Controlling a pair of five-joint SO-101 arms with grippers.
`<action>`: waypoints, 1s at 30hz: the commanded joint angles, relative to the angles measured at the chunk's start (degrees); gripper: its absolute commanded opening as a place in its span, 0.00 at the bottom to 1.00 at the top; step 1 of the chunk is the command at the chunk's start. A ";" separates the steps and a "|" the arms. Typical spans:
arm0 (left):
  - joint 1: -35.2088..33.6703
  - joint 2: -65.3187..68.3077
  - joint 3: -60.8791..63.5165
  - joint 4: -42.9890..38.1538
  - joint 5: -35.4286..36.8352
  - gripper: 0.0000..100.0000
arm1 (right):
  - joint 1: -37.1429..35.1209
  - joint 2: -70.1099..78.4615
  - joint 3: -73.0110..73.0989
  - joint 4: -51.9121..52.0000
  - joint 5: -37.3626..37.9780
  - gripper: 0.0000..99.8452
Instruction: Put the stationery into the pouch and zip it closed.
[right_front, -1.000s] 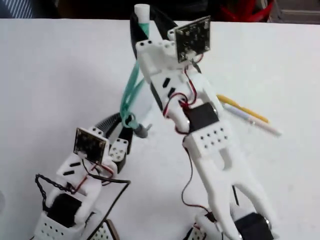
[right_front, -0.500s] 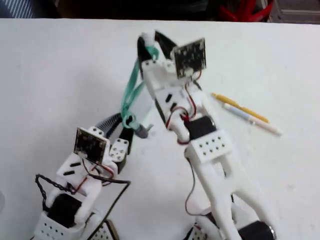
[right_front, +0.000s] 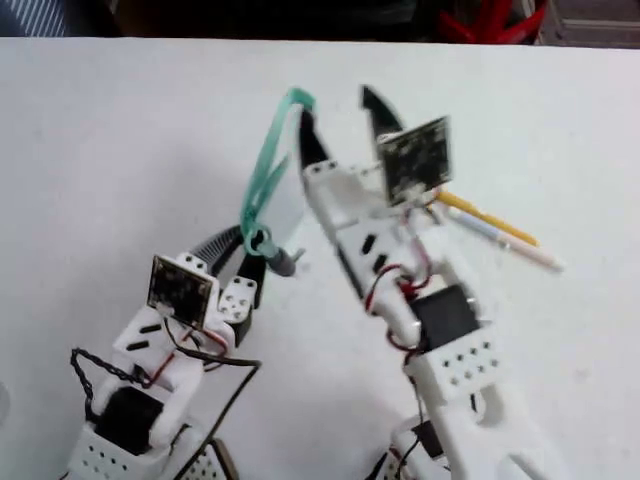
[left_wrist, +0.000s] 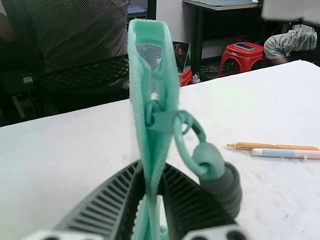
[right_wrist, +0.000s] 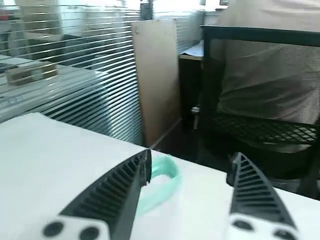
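A clear pouch with a teal zip edge stands on its edge on the white table. My left gripper is shut on its near end, beside the teal zip pull. In the left wrist view the teal edge rises straight up from between my fingers. My right gripper stands open just right of the pouch's far end, with nothing between its jaws. A yellow pen and a white-and-blue pen lie side by side on the table, right of the right arm.
The right arm's white body crosses the table's middle from the near edge. The table's far edge runs along the top, with dark room beyond it. The pens lie apart from the pouch.
My right gripper has drawn back from the table's far edge toward the near right and now stands open beside the pouch's far end. The left gripper has kept its hold.
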 joint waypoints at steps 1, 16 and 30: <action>-0.31 0.48 -2.20 -1.05 -0.70 0.03 | 5.67 1.19 -10.20 7.78 0.70 0.24; -4.18 0.48 -2.02 -2.29 -0.35 0.03 | 34.86 47.69 -39.91 39.16 35.43 0.17; -4.18 0.48 -1.93 -1.85 -0.35 0.03 | 31.43 80.66 -57.14 43.74 51.96 0.20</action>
